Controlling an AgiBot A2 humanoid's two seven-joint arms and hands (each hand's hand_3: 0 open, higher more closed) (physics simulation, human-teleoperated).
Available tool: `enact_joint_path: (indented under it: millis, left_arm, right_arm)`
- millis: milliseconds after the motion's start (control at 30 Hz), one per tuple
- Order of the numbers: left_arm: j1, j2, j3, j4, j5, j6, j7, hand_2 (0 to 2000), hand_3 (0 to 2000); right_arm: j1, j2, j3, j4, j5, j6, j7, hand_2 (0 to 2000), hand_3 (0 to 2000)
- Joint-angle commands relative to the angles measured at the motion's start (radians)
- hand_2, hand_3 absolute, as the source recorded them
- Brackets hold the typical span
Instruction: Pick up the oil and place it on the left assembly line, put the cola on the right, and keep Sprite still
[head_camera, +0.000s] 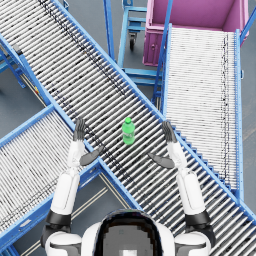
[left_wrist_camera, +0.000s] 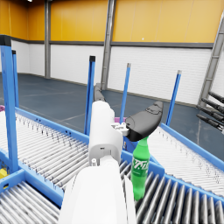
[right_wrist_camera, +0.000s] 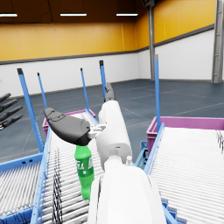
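Note:
A green Sprite bottle (head_camera: 128, 131) stands upright on the middle roller conveyor (head_camera: 90, 75), between my two hands. My left hand (head_camera: 81, 145) hovers open to its left, fingers stretched and thumb pointing toward the bottle, a gap between them. My right hand (head_camera: 166, 147) is open on the bottle's right, likewise apart from it. The left wrist view shows the Sprite bottle (left_wrist_camera: 140, 171) just beyond the left hand (left_wrist_camera: 142, 122). In the right wrist view the Sprite bottle (right_wrist_camera: 85, 170) stands under the thumb of the right hand (right_wrist_camera: 70, 127). No oil or cola shows in any view.
A second roller line (head_camera: 30, 165) lies at the lower left and a third roller line (head_camera: 200, 95) at the right, both with blue rails. A pink bin (head_camera: 195, 20) stands at the far end of the right line. Blue posts (left_wrist_camera: 89, 94) rise beside the conveyors.

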Motion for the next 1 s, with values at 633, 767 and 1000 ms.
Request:
enact_joint_path:
  millis: [633,767,1000]
  left_arm:
    - [0.0,0.0,0.001,0.0,-0.001,0.0,0.0,0,0]
    - [0.0,0.0,0.001,0.0,-0.001,0.0,0.0,0,0]
    - [0.0,0.0,0.001,0.0,-0.001,0.0,0.0,0,0]
  right_arm:
    - [0.0,0.0,0.001,0.0,-0.001,0.0,0.0,0,0]
    - [0.0,0.0,0.001,0.0,-0.001,0.0,0.0,0,0]
    - [0.0,0.0,0.001,0.0,-0.001,0.0,0.0,0,0]
